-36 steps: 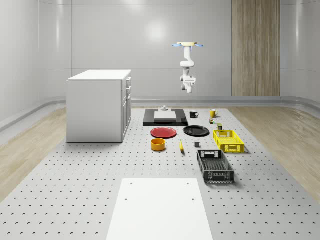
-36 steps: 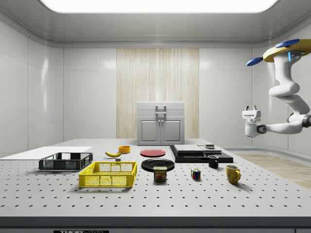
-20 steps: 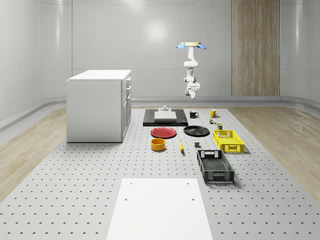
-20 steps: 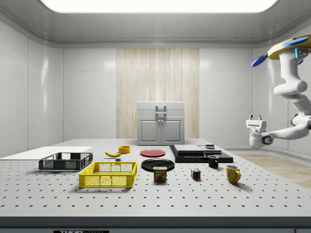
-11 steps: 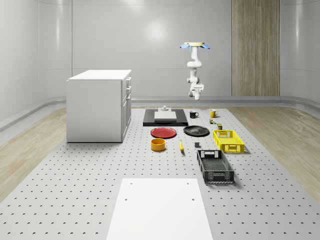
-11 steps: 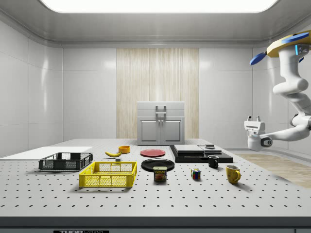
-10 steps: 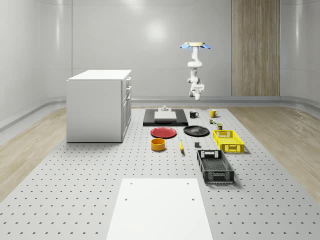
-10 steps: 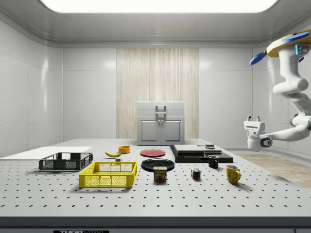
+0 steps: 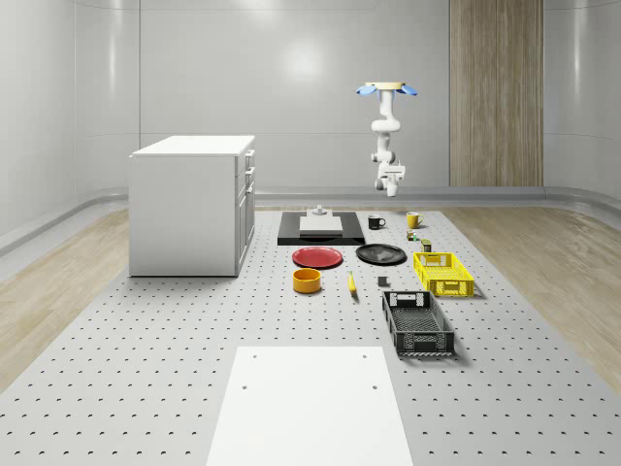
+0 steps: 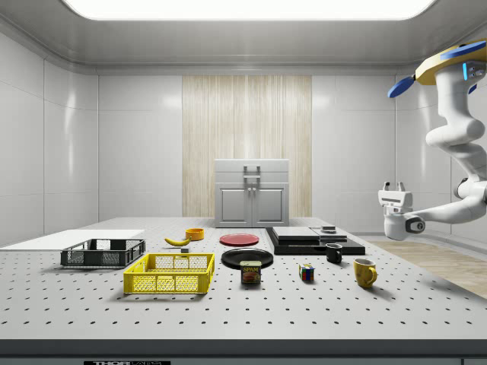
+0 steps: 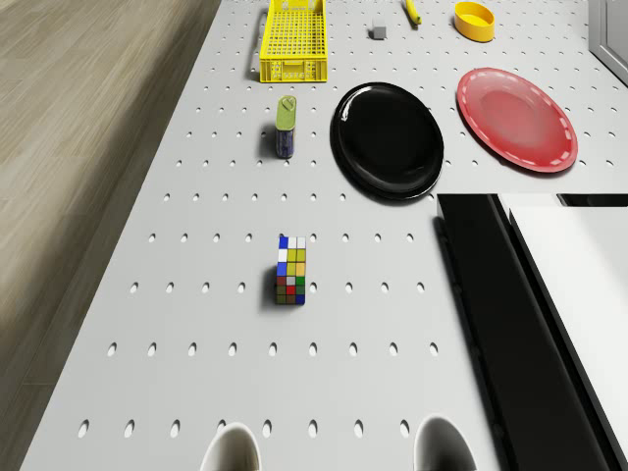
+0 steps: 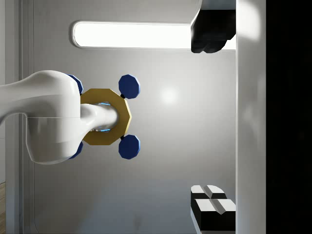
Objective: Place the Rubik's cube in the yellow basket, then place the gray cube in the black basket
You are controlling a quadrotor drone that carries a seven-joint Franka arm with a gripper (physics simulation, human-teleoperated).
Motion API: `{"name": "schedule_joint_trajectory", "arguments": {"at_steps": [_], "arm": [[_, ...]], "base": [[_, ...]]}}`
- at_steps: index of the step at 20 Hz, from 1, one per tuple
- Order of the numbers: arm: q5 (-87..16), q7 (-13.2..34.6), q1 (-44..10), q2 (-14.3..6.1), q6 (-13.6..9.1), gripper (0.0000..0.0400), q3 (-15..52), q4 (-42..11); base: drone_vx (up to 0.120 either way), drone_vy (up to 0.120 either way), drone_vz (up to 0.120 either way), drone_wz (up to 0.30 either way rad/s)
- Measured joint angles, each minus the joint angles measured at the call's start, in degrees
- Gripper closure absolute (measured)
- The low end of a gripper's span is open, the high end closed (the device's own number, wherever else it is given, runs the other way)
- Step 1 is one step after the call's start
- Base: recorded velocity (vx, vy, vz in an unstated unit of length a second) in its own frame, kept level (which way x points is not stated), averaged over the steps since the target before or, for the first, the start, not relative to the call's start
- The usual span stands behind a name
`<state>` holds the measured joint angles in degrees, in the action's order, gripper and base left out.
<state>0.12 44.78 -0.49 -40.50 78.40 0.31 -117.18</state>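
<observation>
The drone (image 10: 456, 65) hovered high above the far end of the counter (image 9: 146, 369), at the side view's right, over the stretch near the yellow mug (image 10: 364, 271) and black mug (image 10: 333, 253). Open air lay all around the arm (image 10: 456, 144), well above everything on the counter. The arm hung down from the drone, bent, and reached sideways, with the gripper (image 10: 394, 187) turned upward; its fingers (image 10: 387, 186) stood spread apart with nothing between them.

The Rubik's cube (image 11: 291, 270) sat alone on bare counter, its coloured tiles showing, between the black plate (image 11: 388, 139) and the mugs, near the counter's edge. A can (image 11: 285, 129) stood between it and the yellow basket (image 11: 293, 39). The small gray cube (image 11: 377, 31) rested just beside that basket. The black basket (image 9: 417, 323) lay next along that edge in the whole-scene view.
</observation>
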Motion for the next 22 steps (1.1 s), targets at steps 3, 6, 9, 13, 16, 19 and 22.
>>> {"name": "schedule_joint_trajectory", "arguments": {"at_steps": [3, 6, 9, 13, 16, 19, 22], "arm": [[-0.04, 0.0, -0.02, -0.09, 0.12, 0.0, 0.04, -0.08], [-0.1, 0.0, -0.05, -0.18, 0.25, 0.0, 0.09, -0.16], [-0.21, 0.01, -0.08, -0.26, 0.38, 0.0, 0.18, -0.25], [-0.49, 0.04, -0.16, -0.39, 0.55, 0.0, 0.39, -0.37], [-0.87, 0.09, -0.24, -0.48, 0.68, 0.0, 0.66, -0.46], [-1.5, 0.17, -0.38, -0.57, 0.82, 0.0, 1.11, -0.56], [-2.55, 0.31, -0.62, -0.67, 0.96, 0.0, 1.86, -0.68]], "base": [[0.12, 0.12, 0.0, 0.0], [0.12, 0.12, 0.0, 0.0], [0.12, 0.12, 0.0, 0.0], [0.12, 0.12, 0.0, 0.0], [0.12, 0.107, 0.0, 0.0], [0.12, 0.0, 0.0, 0.0], [0.12, 0.0, 0.0, 0.0]]}}
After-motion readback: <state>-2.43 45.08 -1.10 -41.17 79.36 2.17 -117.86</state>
